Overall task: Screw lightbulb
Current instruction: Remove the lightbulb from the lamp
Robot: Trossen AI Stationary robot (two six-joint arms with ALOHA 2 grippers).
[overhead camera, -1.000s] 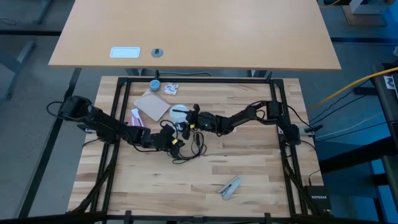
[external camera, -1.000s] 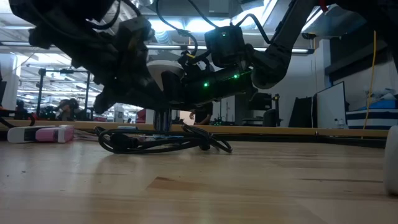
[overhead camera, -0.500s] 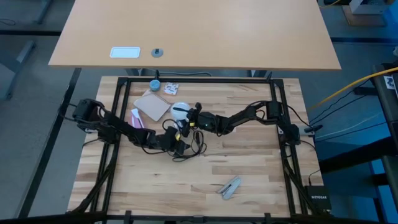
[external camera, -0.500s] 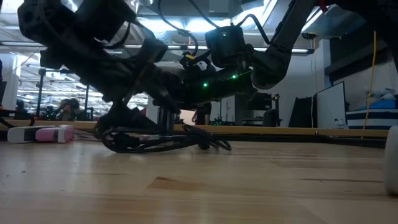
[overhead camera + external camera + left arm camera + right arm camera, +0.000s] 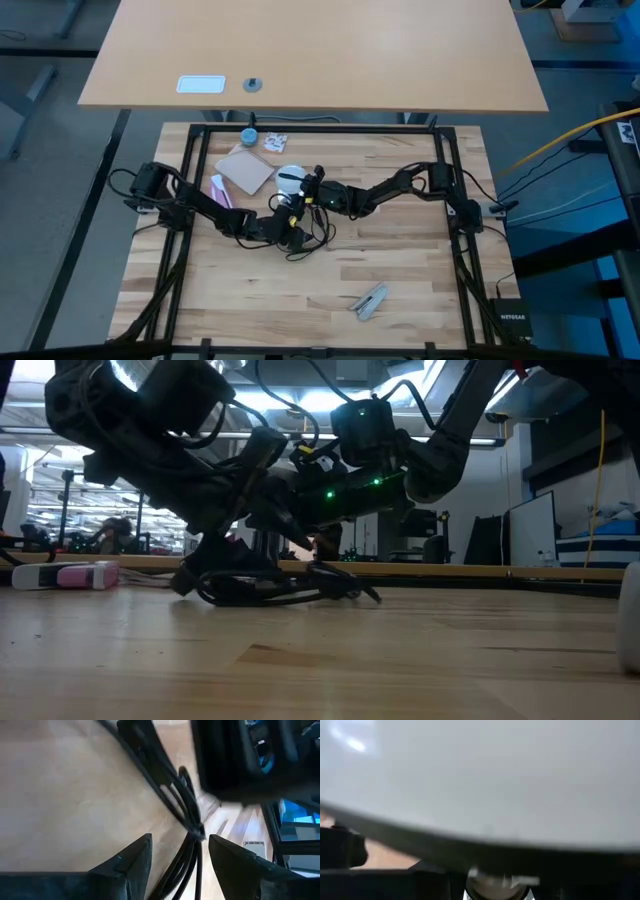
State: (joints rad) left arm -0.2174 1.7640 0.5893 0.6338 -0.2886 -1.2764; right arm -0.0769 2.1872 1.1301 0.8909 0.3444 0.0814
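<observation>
Right gripper sits just left of the high view's centre, clasped on the narrow neck of the white lightbulb, just under its wide round part. Its wrist view is filled almost edge to edge by the pale globe, which fits a grip taken just below the round part. That hold makes sense for the job: the fingers steady the bulb by its narrow neck, under the wide globe. The neck and whatever it threads into are hidden by the gripper, so how far the bulb is seated cannot be told.

The left gripper lies just below and slightly right of the bulb in the high view, low over the pale wooden slatted table. Its two dark fingers stand apart, and the looped black cord runs through the gap without being pinched. My reading is that this arm is there to steady the cord and the fitting it leads to, so the base does not spin along with the bulb; with the fingers spread, nothing restrains it right now.

In the low view the cord rests in a flat tangle on the wood beneath both arms. The likely risk is the loose loops dragging or twisting as the bulb turns.
</observation>
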